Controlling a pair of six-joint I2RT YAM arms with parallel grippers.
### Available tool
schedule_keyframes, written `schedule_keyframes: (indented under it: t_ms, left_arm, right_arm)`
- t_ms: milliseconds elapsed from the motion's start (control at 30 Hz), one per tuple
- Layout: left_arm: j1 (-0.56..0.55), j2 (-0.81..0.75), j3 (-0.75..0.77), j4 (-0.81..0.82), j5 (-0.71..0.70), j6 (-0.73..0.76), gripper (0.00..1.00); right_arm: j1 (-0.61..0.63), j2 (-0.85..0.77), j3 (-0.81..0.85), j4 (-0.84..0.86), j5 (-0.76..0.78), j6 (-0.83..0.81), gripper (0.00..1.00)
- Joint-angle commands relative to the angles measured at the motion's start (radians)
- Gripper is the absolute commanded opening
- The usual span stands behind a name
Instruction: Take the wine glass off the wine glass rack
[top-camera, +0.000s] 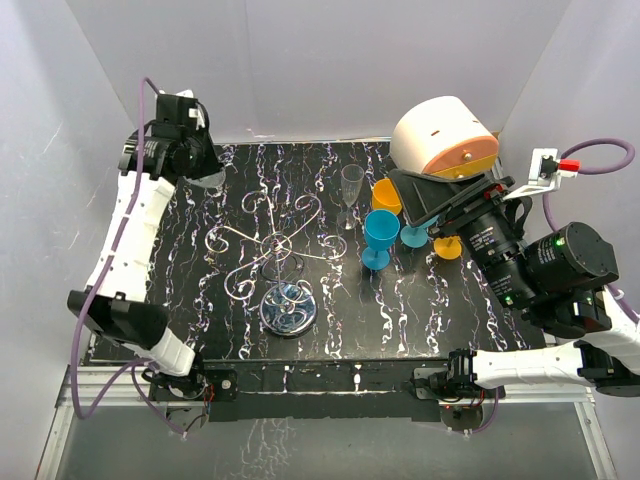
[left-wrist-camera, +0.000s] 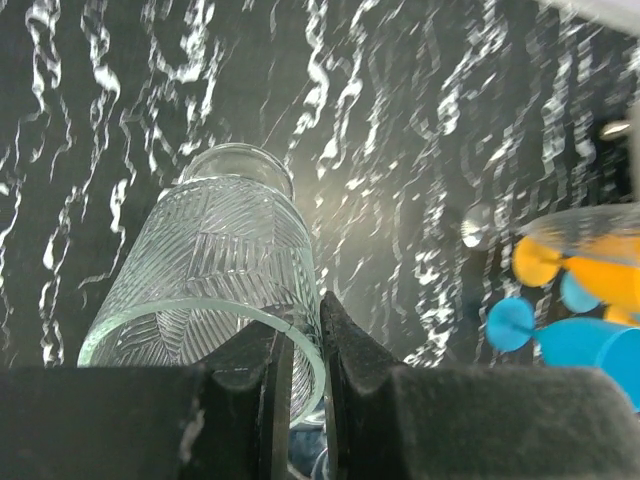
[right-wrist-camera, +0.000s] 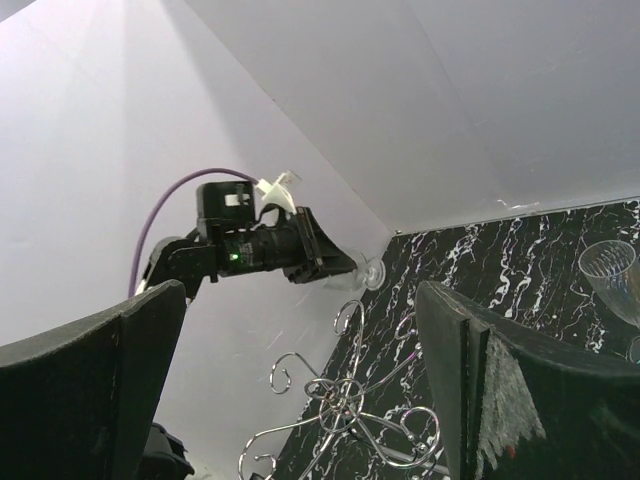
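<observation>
status: wine glass (left-wrist-camera: 215, 260) is off the wine glass rack (top-camera: 272, 248) | hold: rim pinched in the narrow jaws of the left gripper (left-wrist-camera: 305, 345), at the desk (top-camera: 430, 310) far-left corner | right gripper (right-wrist-camera: 300, 350): jaws wide, empty | remaining: judged only a set-down, if any

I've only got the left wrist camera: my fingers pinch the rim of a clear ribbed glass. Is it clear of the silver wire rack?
Observer: Yes. From above, the clear ribbed wine glass in the left gripper is held over the far left corner of the black marbled table, apart from the silver wire wine glass rack.
Operator: Anything hanging on it?
Observer: I see no glass on its curled arms.
Operator: And my other arm?
Observer: The right gripper is open and empty, at the right side near the blue plastic goblet.
</observation>
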Motion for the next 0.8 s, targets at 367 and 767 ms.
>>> schedule_keyframes:
  t_ms: [367,767]
  left_arm:
    - [0.111,0.109,-0.209,-0.059,0.168,0.060,0.00]
    - [0.117,0.276,-0.210,-0.041,0.175,0.101,0.00]
  right_arm:
    - [0.000,0.002,0.014,0.000,-0.016,0.000,0.98]
    - [0.000,0.014,0.012,-0.001,-0.024,0.004,0.98]
